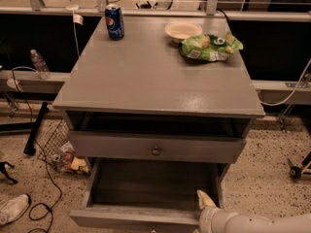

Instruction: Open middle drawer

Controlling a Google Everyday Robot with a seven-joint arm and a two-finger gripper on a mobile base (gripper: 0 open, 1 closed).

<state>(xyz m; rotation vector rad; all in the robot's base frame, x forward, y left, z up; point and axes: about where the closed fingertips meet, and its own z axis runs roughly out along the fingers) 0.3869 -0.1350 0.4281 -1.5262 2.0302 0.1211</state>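
Note:
The middle drawer (131, 216) of the grey cabinet is pulled far out at the bottom of the camera view, showing its dark grey inside (150, 181). My gripper (207, 204) and pale arm (257, 223) come in from the lower right. The gripper sits at the right end of this drawer's front panel and reaches over its top edge into the drawer. Above it, a similar grey drawer front (112, 147) with a round knob (155, 151) stands a little out from the cabinet, with a dark gap over it.
On the cabinet top (146, 76) stand a blue soda can (114, 22), a white bowl (183, 31) and a green chip bag (210, 46). On the floor at left are a wire basket (54, 142), cables and a shoe (12, 208), and on the ledge behind them a water bottle (39, 64).

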